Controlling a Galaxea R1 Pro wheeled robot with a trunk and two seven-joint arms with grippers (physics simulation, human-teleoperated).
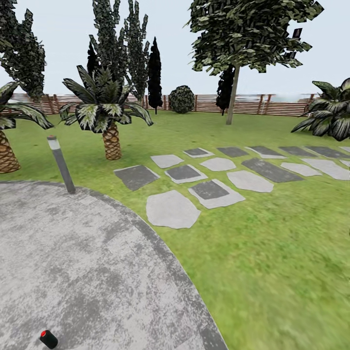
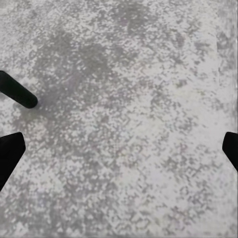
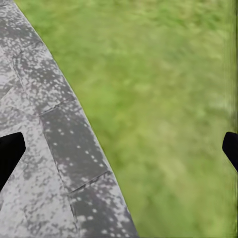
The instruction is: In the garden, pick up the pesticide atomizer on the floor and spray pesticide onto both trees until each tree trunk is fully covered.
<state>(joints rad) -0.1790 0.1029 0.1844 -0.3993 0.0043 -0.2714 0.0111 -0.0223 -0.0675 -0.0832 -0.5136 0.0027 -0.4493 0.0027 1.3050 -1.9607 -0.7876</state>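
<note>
Grey speckled paving [image 1: 73, 262] is sitting under the robot; the pesticide atomizer [image 1: 48, 339] is lying on it at the head view's bottom left, red spot up. Left gripper [image 2: 119, 148] is hanging spread wide and empty over the paving, with a dark rod-like end [image 2: 19, 93] just beside one finger; probably the bottle, can't confirm. Right gripper [image 3: 119, 148] is also wide open, over the paving's curb [image 3: 74, 148]. I'd centre the left fingers on the bottle before descending. Lawn [image 1: 272, 253] is leaving open room; bollard [image 1: 61, 164] stands well apart.

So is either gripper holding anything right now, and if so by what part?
Nothing is held. Both the left gripper and right gripper are open and empty; the pesticide atomizer lies on the grey paving.
</note>
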